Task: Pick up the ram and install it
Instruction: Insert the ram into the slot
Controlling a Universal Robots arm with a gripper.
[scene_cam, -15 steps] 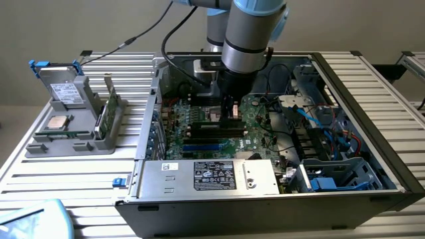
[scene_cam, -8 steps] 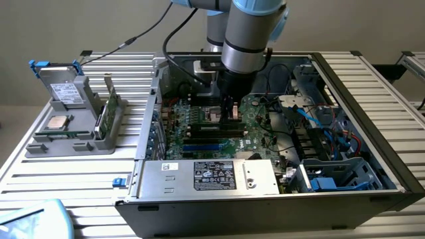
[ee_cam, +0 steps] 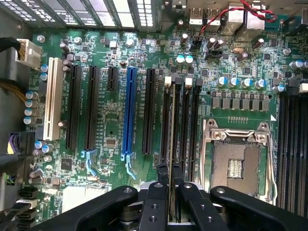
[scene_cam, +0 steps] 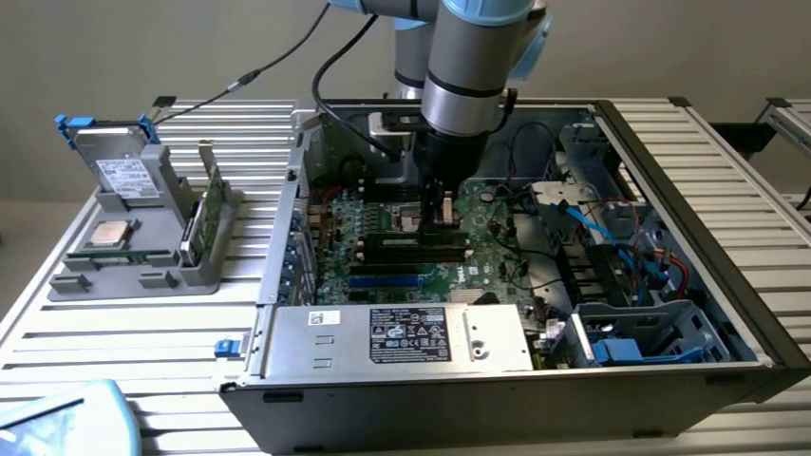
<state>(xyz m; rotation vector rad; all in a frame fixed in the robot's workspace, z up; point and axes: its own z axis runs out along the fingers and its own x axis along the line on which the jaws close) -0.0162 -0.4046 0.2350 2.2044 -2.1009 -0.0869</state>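
In the wrist view the ram (ee_cam: 172,126) appears edge-on as a thin dark strip running out from between my fingertips (ee_cam: 161,172). My gripper (ee_cam: 169,174) is shut on it. The strip lies along a black memory slot (ee_cam: 166,120) with a pale end clip, next to the empty processor socket (ee_cam: 236,161). Whether the ram rests in the slot or hangs just above it I cannot tell. In the exterior view my gripper (scene_cam: 443,217) points straight down onto the green motherboard (scene_cam: 488,261) inside the open computer case (scene_cam: 709,256).
A grey fixture (scene_cam: 140,271) at the exterior view's left holds a square silver chip (scene_cam: 114,233), a green card with a metal bracket (scene_cam: 209,204) and a drive (scene_cam: 127,176). The power supply (scene_cam: 393,337) fills the case's front. Cables (scene_cam: 609,237) crowd its right side. A blue slot (ee_cam: 128,115) lies nearby.
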